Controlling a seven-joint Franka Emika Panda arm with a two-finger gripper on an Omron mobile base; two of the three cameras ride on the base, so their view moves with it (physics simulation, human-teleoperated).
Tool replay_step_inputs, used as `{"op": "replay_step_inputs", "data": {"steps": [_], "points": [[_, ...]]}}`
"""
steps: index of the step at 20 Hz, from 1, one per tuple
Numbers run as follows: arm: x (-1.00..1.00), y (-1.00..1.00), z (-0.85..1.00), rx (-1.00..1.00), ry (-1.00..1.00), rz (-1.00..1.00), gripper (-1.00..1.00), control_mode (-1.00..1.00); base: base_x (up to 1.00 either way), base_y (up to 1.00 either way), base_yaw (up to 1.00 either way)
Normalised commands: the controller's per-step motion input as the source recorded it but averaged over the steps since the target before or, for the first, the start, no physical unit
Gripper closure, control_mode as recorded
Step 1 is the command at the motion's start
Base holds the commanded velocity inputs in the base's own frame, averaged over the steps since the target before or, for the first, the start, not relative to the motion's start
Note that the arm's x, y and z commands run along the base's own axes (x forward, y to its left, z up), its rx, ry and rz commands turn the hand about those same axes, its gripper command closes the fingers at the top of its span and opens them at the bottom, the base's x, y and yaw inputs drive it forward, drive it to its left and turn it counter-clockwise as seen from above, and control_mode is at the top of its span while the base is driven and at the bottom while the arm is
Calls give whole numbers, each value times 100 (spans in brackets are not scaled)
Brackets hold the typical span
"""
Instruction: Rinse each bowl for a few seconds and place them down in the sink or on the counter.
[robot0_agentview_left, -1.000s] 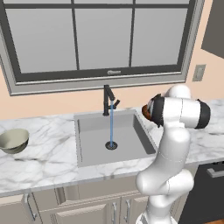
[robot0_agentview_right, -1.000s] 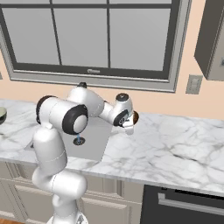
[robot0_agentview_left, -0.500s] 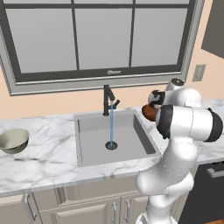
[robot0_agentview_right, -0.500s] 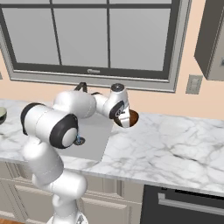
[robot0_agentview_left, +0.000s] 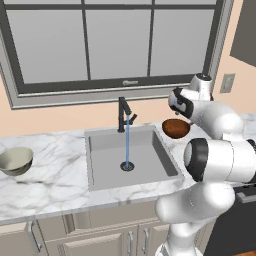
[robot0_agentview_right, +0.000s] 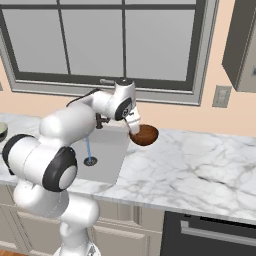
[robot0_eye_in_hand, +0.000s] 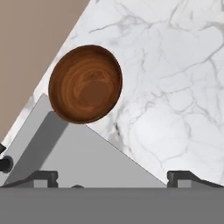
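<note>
My claw (robot0_eye_in_hand: 112, 177) is wide open and holds nothing. The brown bowl (robot0_agentview_left: 176, 128) sits on the tabletop (robot0_agentview_right: 200, 160), right by the back corner of the sink (robot0_agentview_left: 105, 160). The green bowl (robot0_agentview_left: 16, 161) waits far off on the other side. Water runs from the tap (robot0_agentview_left: 123, 114). I think these bowls are small, light and hard, and wet ones may be slippery. I would pinch the thin rim, one finger inside and one outside, and squeeze gently so it does not pop out.
</note>
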Motion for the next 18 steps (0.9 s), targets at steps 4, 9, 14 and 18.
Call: {"op": "replay_step_inputs", "data": {"steps": [4, 9, 14, 18], "points": [[-40, 41, 58, 0, 2, 21, -100, -100, 0, 0, 0], [-28, 74, 12, -3, -5, 13, -100, -100, 0, 0, 0], [-13, 75, 2, -1, -5, 9, -100, -100, 0, 0, 0], [-10, 78, 0, -1, -7, 8, -100, -100, 0, 0, 0]]}}
